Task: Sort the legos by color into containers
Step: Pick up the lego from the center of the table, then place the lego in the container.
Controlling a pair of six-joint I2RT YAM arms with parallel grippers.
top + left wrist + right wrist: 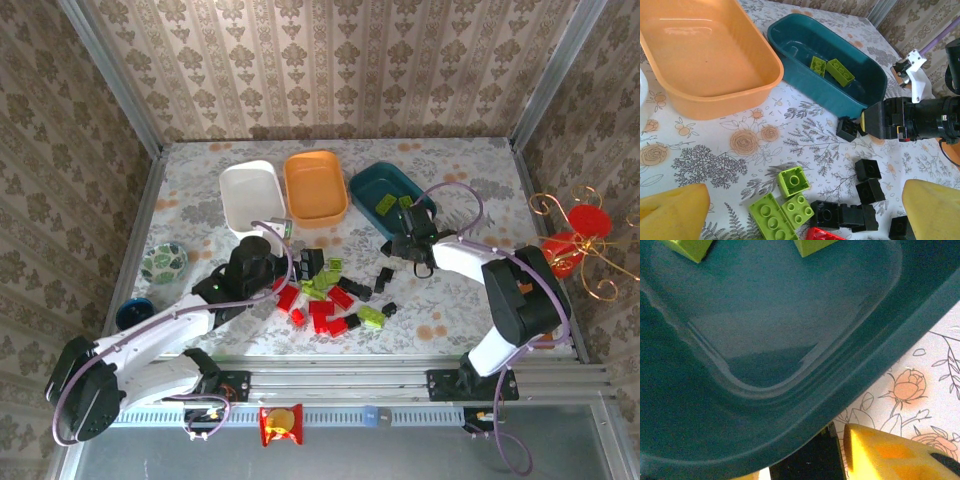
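Three trays are sitting in a row at the far side of the table: one white tray, one orange tray and one teal tray. Two lime bricks are lying side by side in the teal tray.

The right gripper is reaching in just outside the teal tray's near wall. It is closing on one black brick with its yellow pads. Whether that brick is touching the table cannot be told.

The left gripper is hovering over the pile with its fingers spread wide, gripping nothing.

The pile is lying between the two arms, mixing red, lime and black bricks. From above it is too tangled for a sure total. The left wrist view is showing three loose lime pieces and at least six loose black pieces. It is also showing the edge of one red piece.

One bowl and one mug are standing near the table's left edge, well apart from the trays.
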